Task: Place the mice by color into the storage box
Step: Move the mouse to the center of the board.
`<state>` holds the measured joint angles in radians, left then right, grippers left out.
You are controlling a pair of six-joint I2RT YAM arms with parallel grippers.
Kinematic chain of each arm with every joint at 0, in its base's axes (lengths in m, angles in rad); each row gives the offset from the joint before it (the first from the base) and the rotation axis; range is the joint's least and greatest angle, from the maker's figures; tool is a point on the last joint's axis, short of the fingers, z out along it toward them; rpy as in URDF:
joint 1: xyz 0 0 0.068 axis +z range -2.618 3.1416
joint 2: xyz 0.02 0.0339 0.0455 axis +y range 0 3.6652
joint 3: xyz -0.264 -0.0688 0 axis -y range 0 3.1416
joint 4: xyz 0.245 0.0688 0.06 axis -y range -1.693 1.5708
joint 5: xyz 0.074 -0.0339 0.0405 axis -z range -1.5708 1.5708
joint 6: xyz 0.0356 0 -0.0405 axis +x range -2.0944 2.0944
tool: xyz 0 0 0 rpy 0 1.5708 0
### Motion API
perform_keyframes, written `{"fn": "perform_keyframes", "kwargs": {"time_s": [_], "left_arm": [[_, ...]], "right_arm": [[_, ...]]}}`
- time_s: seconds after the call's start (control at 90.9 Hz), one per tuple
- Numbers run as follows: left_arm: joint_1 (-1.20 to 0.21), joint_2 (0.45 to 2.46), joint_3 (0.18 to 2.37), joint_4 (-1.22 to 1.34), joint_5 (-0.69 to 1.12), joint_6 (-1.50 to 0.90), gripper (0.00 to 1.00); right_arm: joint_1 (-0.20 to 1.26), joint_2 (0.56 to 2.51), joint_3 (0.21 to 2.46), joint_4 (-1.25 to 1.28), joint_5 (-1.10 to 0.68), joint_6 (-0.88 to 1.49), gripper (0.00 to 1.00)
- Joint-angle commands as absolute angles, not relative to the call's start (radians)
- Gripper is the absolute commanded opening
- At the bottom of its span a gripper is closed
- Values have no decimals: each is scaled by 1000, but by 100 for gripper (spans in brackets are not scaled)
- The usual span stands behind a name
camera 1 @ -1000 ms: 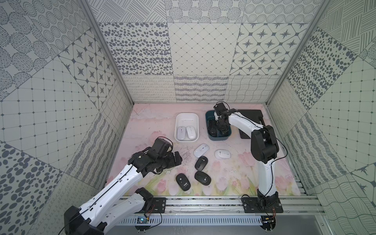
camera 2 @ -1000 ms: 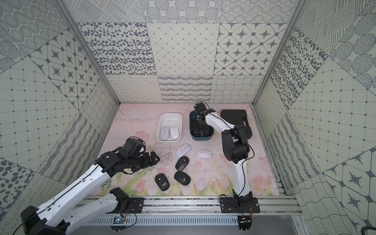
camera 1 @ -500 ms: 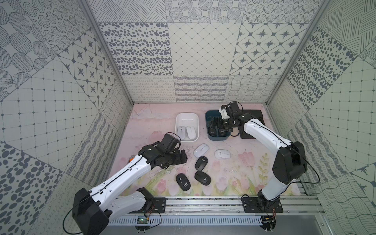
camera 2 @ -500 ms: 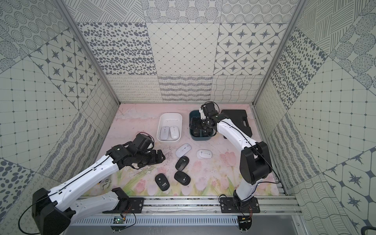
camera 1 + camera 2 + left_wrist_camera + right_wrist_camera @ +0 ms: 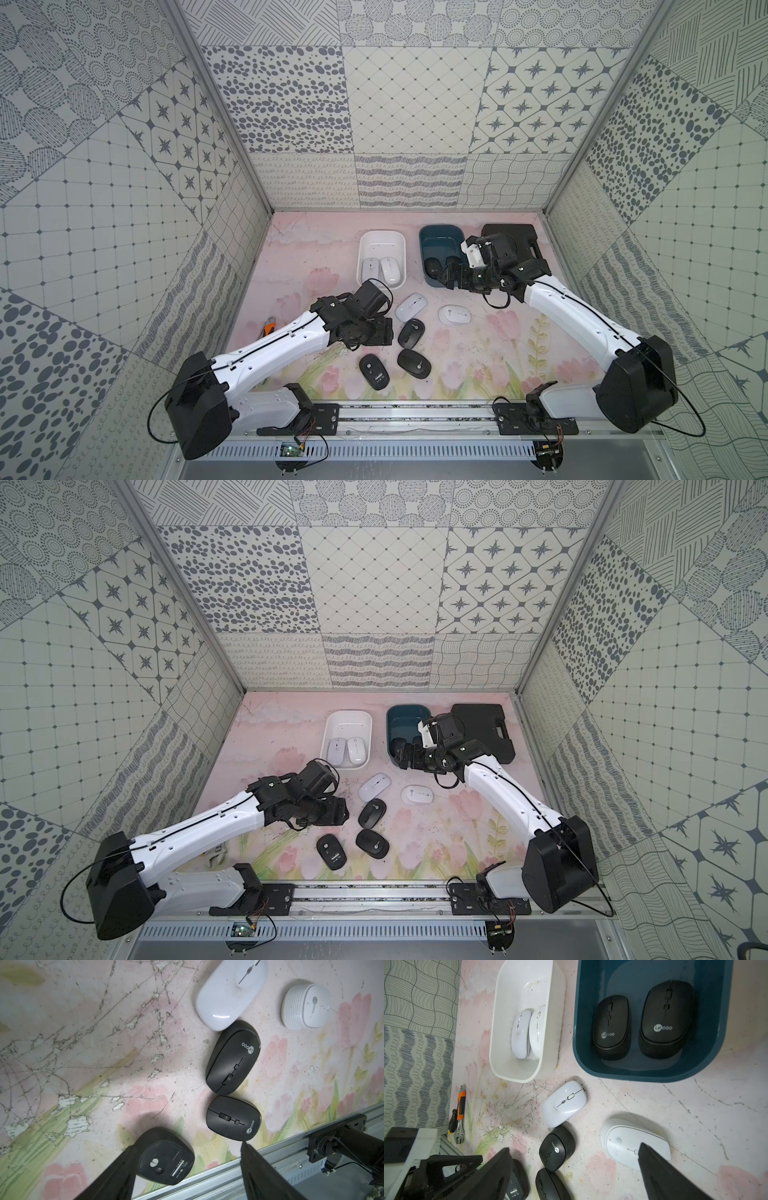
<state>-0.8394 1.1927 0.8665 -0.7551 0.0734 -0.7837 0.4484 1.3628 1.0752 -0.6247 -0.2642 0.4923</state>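
Left fingers (image 5: 266, 1174): apart, empty, above the mat, not yet around the upturned black mouse (image 5: 166, 1157).
Right fingers (image 5: 662, 1169): apart, empty.
Teal tub (image 5: 633, 1075): beyond them, collecting black mice (image 5: 610, 1028) only.

The pink, flower-printed surface (image 5: 299, 257) is scratched. At its far side sit a white tub (image 5: 381, 245), a teal tub (image 5: 440, 245) and, rightmost, a black case (image 5: 525, 239). Nearer, in the middle, lie two white mice (image 5: 411, 306) and three black mice (image 5: 414, 363), one upside down. An orange-handled wrench (image 5: 461, 1103) lies at the left edge.

A black hard case (image 5: 482, 721) and an orange-handled wrench (image 5: 459, 1109) lie on the floral mat (image 5: 299, 257).
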Motion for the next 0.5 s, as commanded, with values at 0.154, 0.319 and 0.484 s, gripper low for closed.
{"fn": "perform_keyframes", "kwargs": {"time_s": [0.154,0.319,0.484], "left_arm": [[-910,1011,753,-895,37,-1071,83],[-955,959,714,-900,51,-1133,86],[-1035,966,660,-835,47,-1223,87]], "right_arm": [[470,1290,964,-595,-312,509,99],[557,1244,899,-639,-368,468,99],[692,1185,819,-740,-258,475,99]]}}
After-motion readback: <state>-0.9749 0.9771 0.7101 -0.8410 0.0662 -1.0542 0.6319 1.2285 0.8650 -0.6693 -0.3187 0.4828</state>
